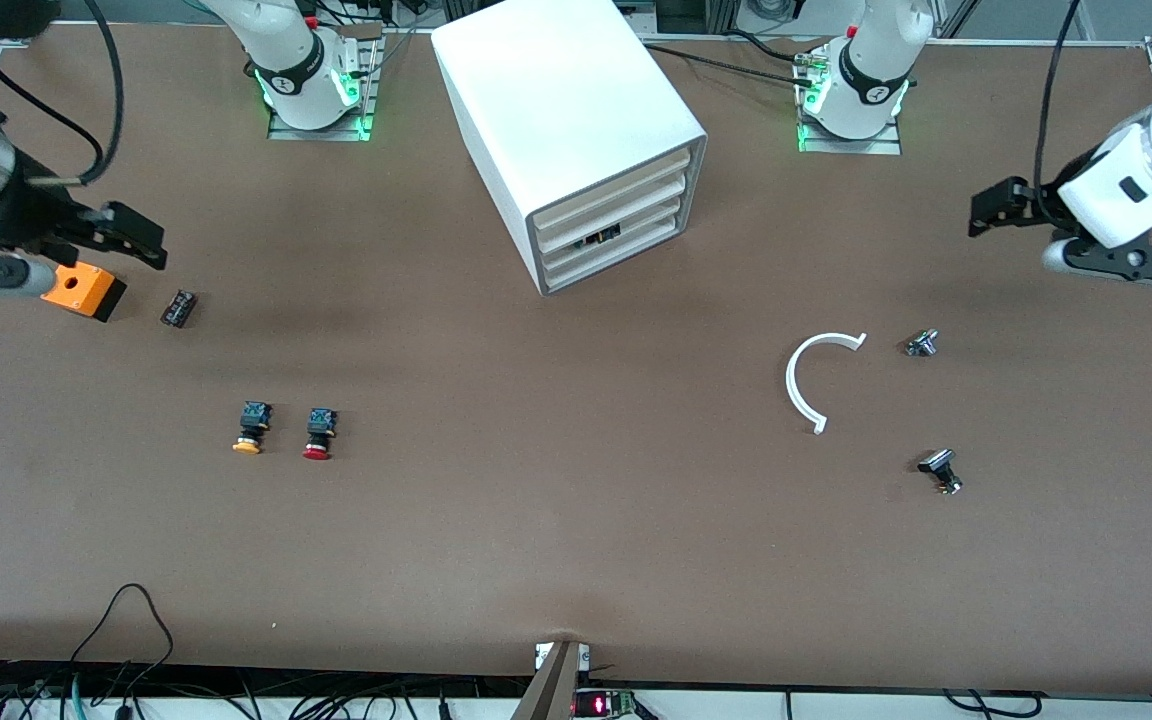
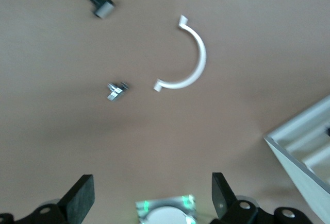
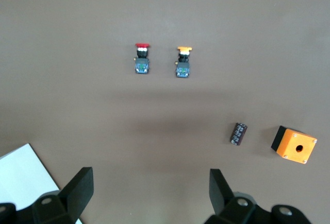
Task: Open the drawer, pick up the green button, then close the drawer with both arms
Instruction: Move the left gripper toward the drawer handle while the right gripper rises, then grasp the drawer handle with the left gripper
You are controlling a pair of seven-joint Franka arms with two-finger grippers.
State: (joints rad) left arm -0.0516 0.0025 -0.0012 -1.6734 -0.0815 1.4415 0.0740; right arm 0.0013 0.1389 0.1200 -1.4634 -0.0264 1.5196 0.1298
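The white cabinet [image 1: 576, 120] stands at the middle of the table near the arms' bases. Its four drawers [image 1: 651, 228] all look pushed in. A small dark thing [image 1: 601, 237] shows in a slit among the lower fronts. The green button is hidden. My right gripper [image 1: 136, 240] is open and empty in the air at the right arm's end of the table, over an orange box; it also shows in the right wrist view [image 3: 152, 193]. My left gripper [image 1: 996, 208] is open and empty in the air at the left arm's end; it also shows in the left wrist view [image 2: 153, 198].
An orange box [image 1: 84, 290], a small black part [image 1: 178, 307], a yellow-capped button [image 1: 251, 428] and a red-capped button [image 1: 318, 433] lie toward the right arm's end. A white arc [image 1: 816, 380] and two metal parts [image 1: 922, 343] [image 1: 941, 472] lie toward the left arm's end.
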